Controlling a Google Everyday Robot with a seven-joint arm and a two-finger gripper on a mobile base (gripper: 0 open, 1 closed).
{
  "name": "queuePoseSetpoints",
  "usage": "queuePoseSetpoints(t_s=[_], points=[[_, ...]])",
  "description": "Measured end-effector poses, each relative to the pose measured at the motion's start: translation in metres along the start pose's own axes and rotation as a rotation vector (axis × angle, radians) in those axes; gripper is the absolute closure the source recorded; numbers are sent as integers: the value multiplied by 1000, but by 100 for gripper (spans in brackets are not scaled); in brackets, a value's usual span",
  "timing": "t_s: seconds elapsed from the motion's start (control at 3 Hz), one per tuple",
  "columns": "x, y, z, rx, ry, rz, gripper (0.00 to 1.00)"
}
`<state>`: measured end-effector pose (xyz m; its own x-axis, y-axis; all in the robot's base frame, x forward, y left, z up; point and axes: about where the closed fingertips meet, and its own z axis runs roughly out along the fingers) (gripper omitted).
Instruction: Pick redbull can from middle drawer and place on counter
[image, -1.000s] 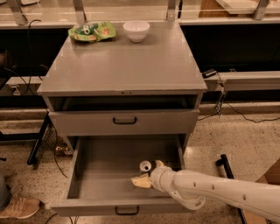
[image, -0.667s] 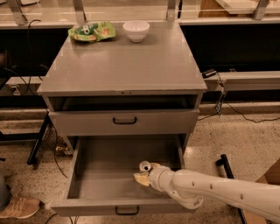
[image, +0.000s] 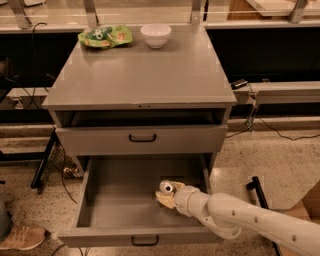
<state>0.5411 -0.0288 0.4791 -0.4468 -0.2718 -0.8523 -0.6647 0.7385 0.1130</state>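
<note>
The redbull can (image: 166, 187), small and silver with a shiny round top, sits in the open middle drawer (image: 117, 197) towards its right side. My gripper (image: 164, 198), tan-tipped on a white arm reaching in from the lower right, is inside the drawer closed around the can. The counter (image: 142, 72) is the flat grey top of the cabinet above.
A white bowl (image: 155, 35) and a green snack bag (image: 104, 36) lie at the back of the counter. The drawer above (image: 142, 138) is pushed in. A person's shoe (image: 20, 236) is at the lower left. A black bar (image: 259, 192) lies on the floor to the right.
My gripper has closed around the can and moved up a little. The can has stayed almost where it was.
</note>
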Motion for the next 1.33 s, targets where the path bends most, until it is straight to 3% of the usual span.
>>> queuePoseSetpoints(t_s=[0.33, 0.67, 1.0, 1.33], points=[[-40, -22, -64, -11, -62, -49, 100], [-114, -57, -129, 16, -87, -145, 100], [-126, -39, -134, -49, -85, -176, 100], [-133, -40, -138, -52, -87, -192, 100]])
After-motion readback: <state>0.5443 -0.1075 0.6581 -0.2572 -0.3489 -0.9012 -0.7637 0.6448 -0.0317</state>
